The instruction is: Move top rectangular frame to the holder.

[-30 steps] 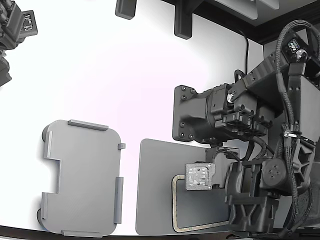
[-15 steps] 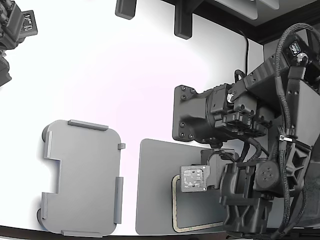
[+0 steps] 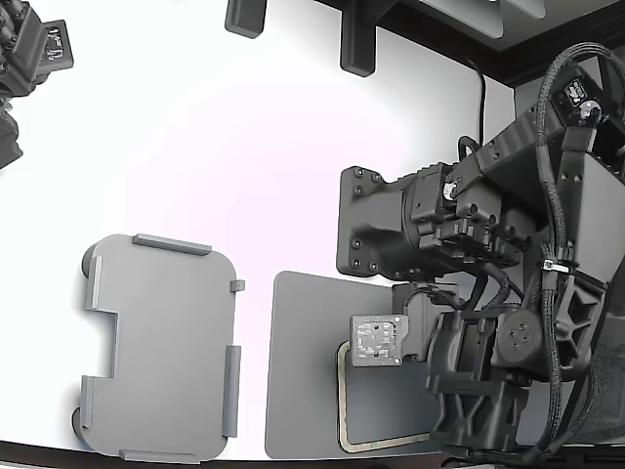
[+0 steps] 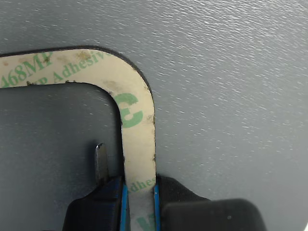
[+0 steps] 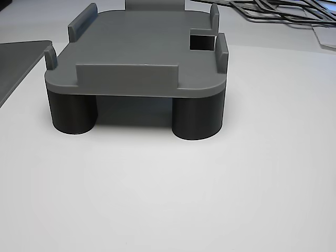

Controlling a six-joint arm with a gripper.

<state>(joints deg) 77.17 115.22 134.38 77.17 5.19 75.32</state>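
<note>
Shifted slightly toward the exterior view's left since a second ago: arm with its small square wrist block, now over the frame's corner at about 10 o'clock of the ring; holder, mat and frame unmoved. Counted in the exterior view: one arm in use, one tan-beige rectangular frame, one dark grey flat mat, one light grey holder, plus part of a second dark device at the 10 o'clock corner of the picture. Frame lying flat on the mat, mostly hidden under the arm, only its left and near sides showing. Holder standing well apart from the mat, toward 9 o'clock of it on the white table, nothing resting on it. In the wrist view, gripper straddling one side of the frame, a blue-edged pad on each side of the strip and close against its edges, green printed lettering visible on the strip; clenched on the frame by the look of it, frame flat against the mat. In the other view, holder seen from low down: flat top, raised tabs along its edges, a square notch, two round feet showing in front; an edge of the mat at 9 o'clock, and a loose pile of thin dark frames at 1 o'clock, number not countable.
</note>
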